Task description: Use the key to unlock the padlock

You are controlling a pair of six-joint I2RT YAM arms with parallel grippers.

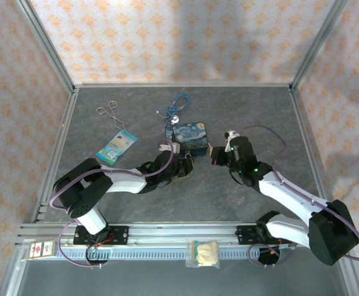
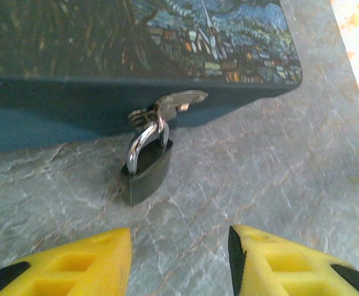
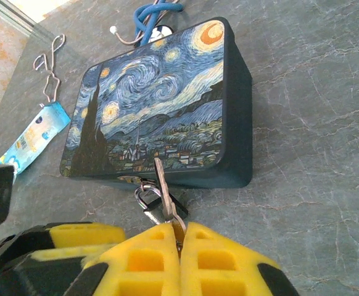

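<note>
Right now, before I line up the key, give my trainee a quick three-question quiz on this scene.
1. True or false: the left gripper is shut on the padlock.
2. Which gripper holds the key? A) left B) right C) neither
3. Fill in: the padlock's shackle is looped through the latch of the blue painted ___.

Key
1. False. Its jaws stand open, with the padlock on the latch ahead of them.
2. B. The right gripper pinches the key's head, shaft pointing toward the latch.
3. box
</note>
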